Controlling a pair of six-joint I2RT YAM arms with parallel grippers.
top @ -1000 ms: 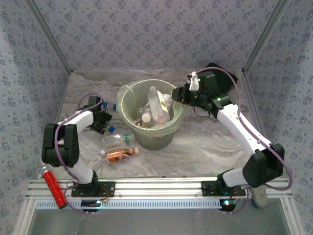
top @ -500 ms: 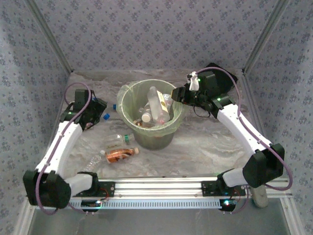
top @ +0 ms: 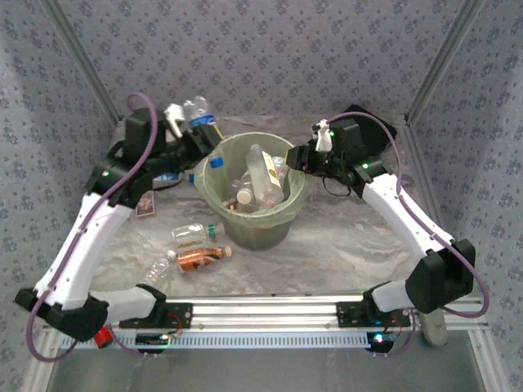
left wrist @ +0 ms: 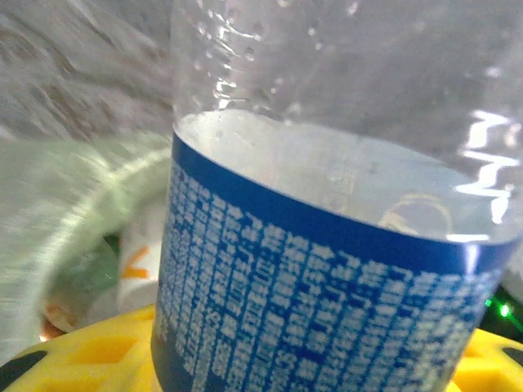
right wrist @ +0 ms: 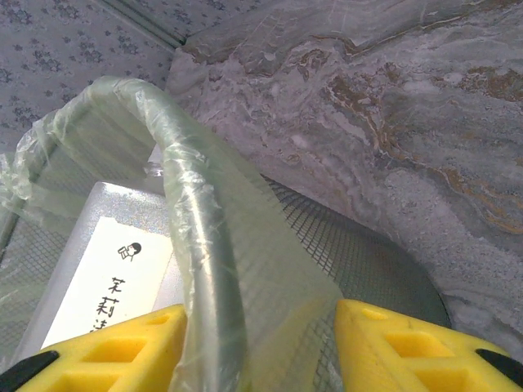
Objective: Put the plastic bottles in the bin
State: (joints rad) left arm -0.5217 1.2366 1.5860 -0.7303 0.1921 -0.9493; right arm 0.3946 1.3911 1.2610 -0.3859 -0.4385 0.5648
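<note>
Remote view: my left claw (top: 196, 132) hangs raised at the far-left side of the bin (top: 245, 222), clamped on a clear bottle (top: 198, 110) with a blue label. On the wrist camera the bottle sits between the yellow fingers (left wrist: 73, 355). My right claw (top: 299, 158) is half open astride the bin's right rim (right wrist: 192, 212), one finger inside and one outside, with the liner (right wrist: 270, 278) draped between. Several bottles (top: 260, 171) lie in the bin. Three more lie on the table (top: 343, 237) near-left of it, among them an orange one (top: 200, 258).
</note>
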